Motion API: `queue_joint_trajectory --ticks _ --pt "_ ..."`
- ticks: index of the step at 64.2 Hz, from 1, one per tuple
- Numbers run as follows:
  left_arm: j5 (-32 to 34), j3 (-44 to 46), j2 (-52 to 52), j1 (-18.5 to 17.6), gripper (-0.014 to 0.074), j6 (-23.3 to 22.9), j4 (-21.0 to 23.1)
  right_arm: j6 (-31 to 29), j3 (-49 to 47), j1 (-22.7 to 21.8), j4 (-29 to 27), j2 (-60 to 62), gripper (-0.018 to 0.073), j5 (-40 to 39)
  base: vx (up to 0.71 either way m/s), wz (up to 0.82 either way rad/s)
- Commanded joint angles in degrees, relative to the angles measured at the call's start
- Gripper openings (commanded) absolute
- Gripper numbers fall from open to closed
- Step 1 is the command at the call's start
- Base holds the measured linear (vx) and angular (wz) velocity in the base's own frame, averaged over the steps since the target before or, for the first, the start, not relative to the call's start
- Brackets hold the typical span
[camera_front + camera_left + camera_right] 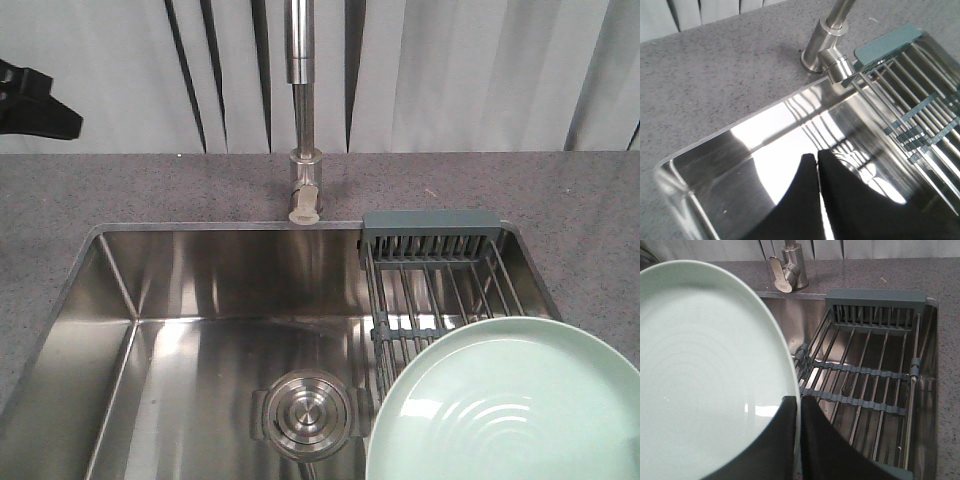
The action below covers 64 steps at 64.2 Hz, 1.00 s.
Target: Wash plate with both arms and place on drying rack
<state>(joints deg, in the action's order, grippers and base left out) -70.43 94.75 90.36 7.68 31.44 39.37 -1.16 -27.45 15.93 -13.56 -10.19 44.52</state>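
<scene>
Pinching the plate (705, 365) at its near rim with the right gripper (799, 405), black fingers (775, 445) set one against each face, clamped tight on the mint-green glaze. Held tilted, up and to the left of the rack (865, 375) from the right wrist view. From the front view, low at the right, covering the rack's near end and a corner of the sink (200, 290). Touching the bars or clear of them: cannot tell. Faint concentric rings on the glossy face, plus a white glint.

Aimed down toward the sink's back left corner: left gripper (817, 157), fingers (790, 200) drawn together to a thin slit, nothing between them.

Further in, laid across the sink's right side: parallel wire bars running front to back, grey-green cross strips, slotted end piece (430, 235) up against the back wall. On the sink floor, just left of the plate: round steel drain (308, 412).

Behind that, standing on the back rim just left of the end piece: steel faucet (303, 120), upright, short lever at its base. All around the sink: speckled grey countertop (150, 190).

Farthest off: pale backdrop (450, 70) with dark folds, and against it, at the left edge of the front view, a black arm piece (35, 105).
</scene>
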Motion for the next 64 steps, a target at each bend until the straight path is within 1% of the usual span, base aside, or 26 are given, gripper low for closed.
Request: queue_joint_trajectory --ticks 1,9,20,33,37,40,43,46,51,55,59,64 --pt "3.41 -2.4 -10.13 0.01 -0.0008 -1.15 0.43 -0.15 -1.51 -0.16 -0.63 -0.59 -0.0001 -4.54 0.0 0.0" --pt "7.46 -10.13 -20.87 0.01 -0.0007 -1.15 0.56 -0.15 -1.51 -0.16 -0.63 -0.59 -0.0001 -4.54 0.0 0.0" --pt "16.03 -26.52 -39.75 0.01 -0.0006 -1.15 0.79 -0.15 -1.51 -0.16 -0.63 -0.59 -0.0001 -4.54 0.0 0.0" --pt "23.88 -46.68 -62.36 0.01 -0.0006 -1.15 1.96 -0.15 -1.51 -0.16 -0.51 -0.59 -0.0001 -4.54 0.0 0.0" --pt "27.47 -53.31 -70.39 0.01 -0.0006 -2.71 2.6 -0.15 -1.51 -0.16 -0.47 -0.59 -0.0001 -4.54 0.0 0.0" --pt "30.05 -57.24 -75.77 0.01 -0.0006 -4.95 2.73 -0.15 -1.51 -0.16 -0.47 -0.59 -0.0001 -4.54 0.0 0.0" --pt "30.61 -59.99 -79.81 0.01 -0.0006 -6.75 2.48 -0.15 -1.51 -0.16 -0.47 -0.59 -0.0001 -4.54 0.0 0.0" --pt "29.79 -62.88 -83.98 0.01 -0.0006 -8.08 2.41 -0.15 -1.51 -0.16 -0.47 -0.59 -0.0001 -4.54 0.0 0.0" --pt "26.83 -65.34 -87.13 0.01 -0.0006 -8.46 2.1 -0.15 -1.51 -0.16 -0.47 -0.59 -0.0001 -4.54 0.0 0.0" --pt "25.96 -66.57 -87.51 0.01 -0.0006 -8.46 2.04 -0.15 -1.51 -0.16 -0.47 -0.59 -0.0001 -4.54 0.0 0.0" --pt "26.21 -67.14 -87.27 0.01 -0.0006 -8.46 1.96 -0.22 -1.51 -0.16 -0.36 -0.59 -0.0001 -4.54 0.0 0.0" --pt "28.07 -67.12 -87.1 0.01 -0.0006 -8.41 1.56 -0.27 -1.51 -0.16 -0.26 -0.59 -0.0001 -4.54 0.0 0.0"
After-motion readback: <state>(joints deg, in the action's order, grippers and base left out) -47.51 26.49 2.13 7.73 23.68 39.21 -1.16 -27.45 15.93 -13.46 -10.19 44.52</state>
